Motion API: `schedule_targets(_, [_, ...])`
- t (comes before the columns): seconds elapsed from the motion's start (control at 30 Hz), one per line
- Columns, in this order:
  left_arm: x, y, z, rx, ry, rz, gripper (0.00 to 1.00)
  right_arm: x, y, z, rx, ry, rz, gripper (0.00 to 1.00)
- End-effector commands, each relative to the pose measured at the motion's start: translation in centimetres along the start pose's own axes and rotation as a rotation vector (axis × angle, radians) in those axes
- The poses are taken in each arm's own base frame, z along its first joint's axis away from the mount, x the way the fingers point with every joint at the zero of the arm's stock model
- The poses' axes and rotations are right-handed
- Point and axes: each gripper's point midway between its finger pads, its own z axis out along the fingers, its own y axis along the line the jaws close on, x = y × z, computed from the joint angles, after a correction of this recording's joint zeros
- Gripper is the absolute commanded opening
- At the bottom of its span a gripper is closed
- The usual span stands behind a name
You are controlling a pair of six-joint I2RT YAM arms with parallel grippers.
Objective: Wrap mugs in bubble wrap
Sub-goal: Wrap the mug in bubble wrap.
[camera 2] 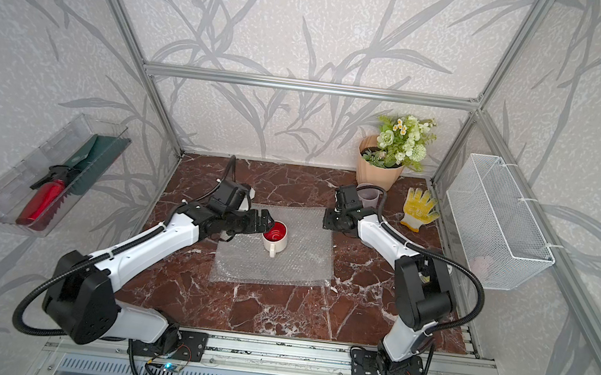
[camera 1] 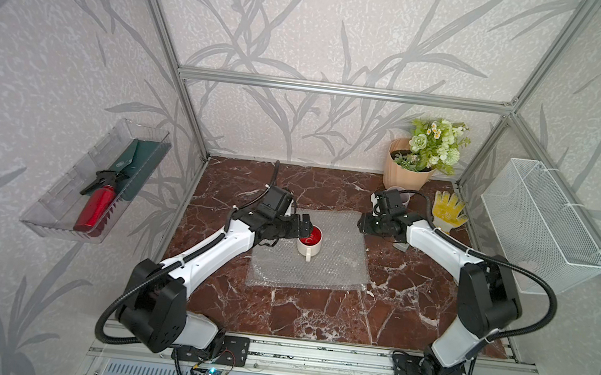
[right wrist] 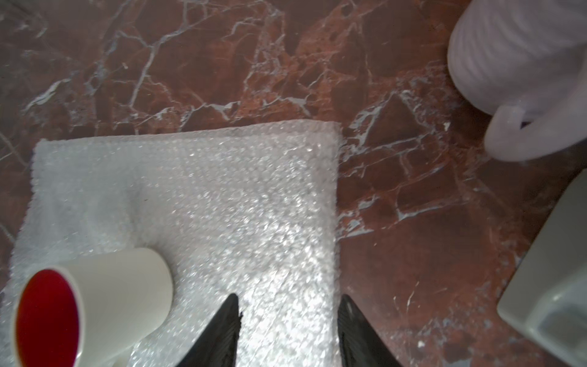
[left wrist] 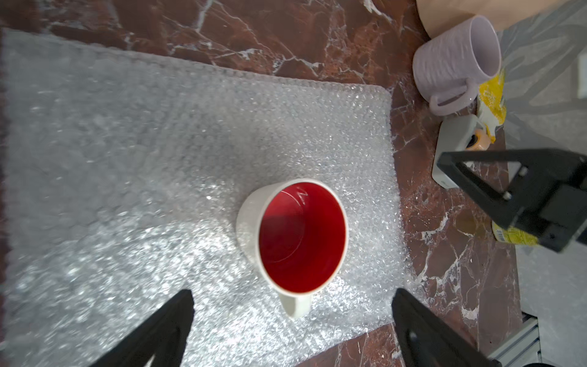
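On the unfolded bubble wrap [camera 1: 336, 265] the red-lined mug [camera 1: 310, 242] stands, wrapping not yet begun, with left hand [camera 1: 306, 225] and right hand [right wrist: 289, 300] open, empty.

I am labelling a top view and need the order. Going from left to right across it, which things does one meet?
In a top view: red bottle → white mug → peach flowerpot → yellow glove → wire basket.

Upright white mug [camera 1: 309, 244] on bubble wrap [camera 1: 335, 269]: bare sheet lies open in front and to its right. At its left rim hangs the left gripper [camera 1: 305, 226], jaws wide. Farther right, the right gripper [right wrist: 289, 300], a lilac mug [left wrist: 451, 63] and a grey box [left wrist: 454, 143] block the way
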Motion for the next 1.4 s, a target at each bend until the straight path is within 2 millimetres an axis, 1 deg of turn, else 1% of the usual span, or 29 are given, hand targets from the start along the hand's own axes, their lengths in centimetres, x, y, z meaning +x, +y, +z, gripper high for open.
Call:
schedule_targets(0.0, [-1.2,-2.1,0.8,0.028,-0.015,0.047,0.99,-0.1,0.0,1.9,-0.027,0.102,-0.016,0.50])
schedule_targets(0.1, [-1.6,-3.0,1.5,0.038,-0.014,0.056,0.99,-1.7,0.0,3.3,-0.009,0.096,-0.019,0.51])
schedule_targets(0.17, [-1.7,-3.2,1.7,0.039,-0.015,0.056,0.99,-2.2,-0.6,4.4,0.025,0.112,-0.012,0.52])
schedule_targets(0.3, [-1.7,-3.4,1.8,0.039,-0.017,0.055,0.99,-2.4,-1.6,6.2,0.067,0.146,0.012,0.54])
schedule_targets(0.47, [-1.3,-3.0,1.8,0.028,-0.016,0.049,0.99,-2.6,-1.9,7.9,0.071,0.184,0.014,0.61])
schedule_targets(0.5, [-1.2,-2.9,1.7,0.024,-0.017,0.049,0.99,-2.7,-1.9,8.1,0.066,0.188,0.018,0.64])
schedule_targets(0.53, [-1.1,-2.8,1.7,0.018,-0.017,0.051,0.99,-2.8,-1.9,8.2,0.056,0.191,0.023,0.75])
schedule_targets(0.57, [-1.0,-2.7,1.6,0.014,-0.015,0.051,0.99,-2.8,-1.8,8.4,0.047,0.195,0.030,0.82])
schedule_targets(0.6, [-1.0,-2.5,1.6,0.009,-0.016,0.051,0.99,-2.9,-1.7,8.5,0.031,0.198,0.039,0.85])
schedule_targets(0.7, [-0.9,-2.3,1.4,0.002,-0.019,0.051,0.99,-3.4,-1.1,8.6,-0.032,0.191,0.056,0.85])
schedule_targets(0.83, [-0.6,-2.2,1.4,0.002,-0.013,0.045,0.99,-3.8,0.4,8.5,-0.143,0.191,0.066,0.79])
schedule_targets(0.97, [-0.5,-1.7,1.3,-0.015,-0.021,0.028,0.99,-4.2,1.4,8.0,-0.204,0.176,0.058,0.73])
schedule_targets(1.03, [-0.4,-1.3,1.2,-0.031,-0.032,0.013,0.99,-4.5,1.8,7.8,-0.231,0.166,0.057,0.71])
schedule_targets(1.2, [0.2,-0.8,1.3,-0.033,-0.023,-0.002,0.99,-4.9,2.6,7.0,-0.293,0.147,0.062,0.65])
schedule_targets(1.37, [0.5,-0.5,1.2,-0.044,-0.026,-0.003,0.99,-5.1,2.9,5.7,-0.308,0.113,0.040,0.60])
